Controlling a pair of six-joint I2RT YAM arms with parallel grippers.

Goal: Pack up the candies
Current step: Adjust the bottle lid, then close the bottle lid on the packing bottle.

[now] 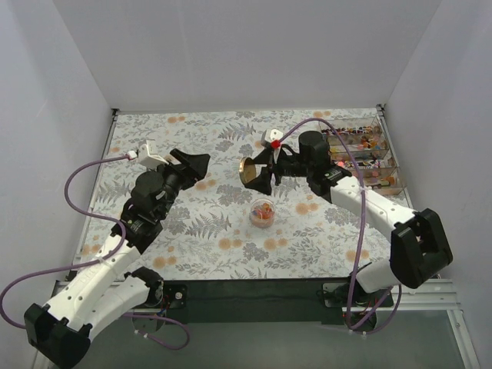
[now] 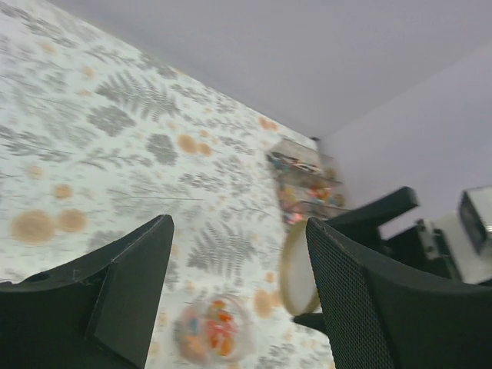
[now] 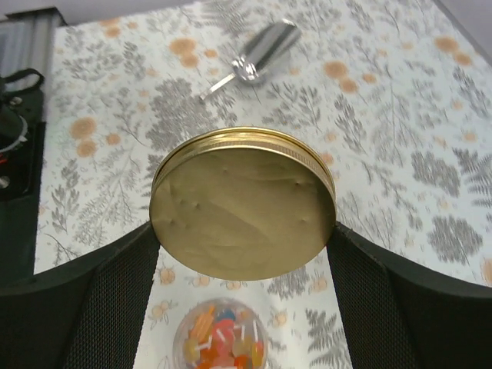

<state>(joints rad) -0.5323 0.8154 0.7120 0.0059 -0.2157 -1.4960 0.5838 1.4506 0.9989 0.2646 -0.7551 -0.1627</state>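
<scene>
right hand (image 1: 260, 171): clamped on gold lid (image 3: 242, 204).
left hand (image 1: 194, 163): fingers apart, empty.
candies (image 1: 262, 214): in open jar (image 1: 253, 209), 6 o'clock from right hand, 4 o'clock from left hand.

The right gripper (image 3: 242, 240) is gripping a round gold lid (image 3: 242, 204) between its fingers. An open jar (image 3: 183, 342) of candies (image 3: 223, 346) is standing at 6 o'clock, and a metal scoop (image 3: 263, 52) is lying at 12 o'clock.

L gripper (image 1: 196, 169): jaws apart, empty, arm stretched fwd. R gripper (image 1: 259, 171): jaws wide, pinching gold lid (image 3: 242, 204) by its rim.
</scene>
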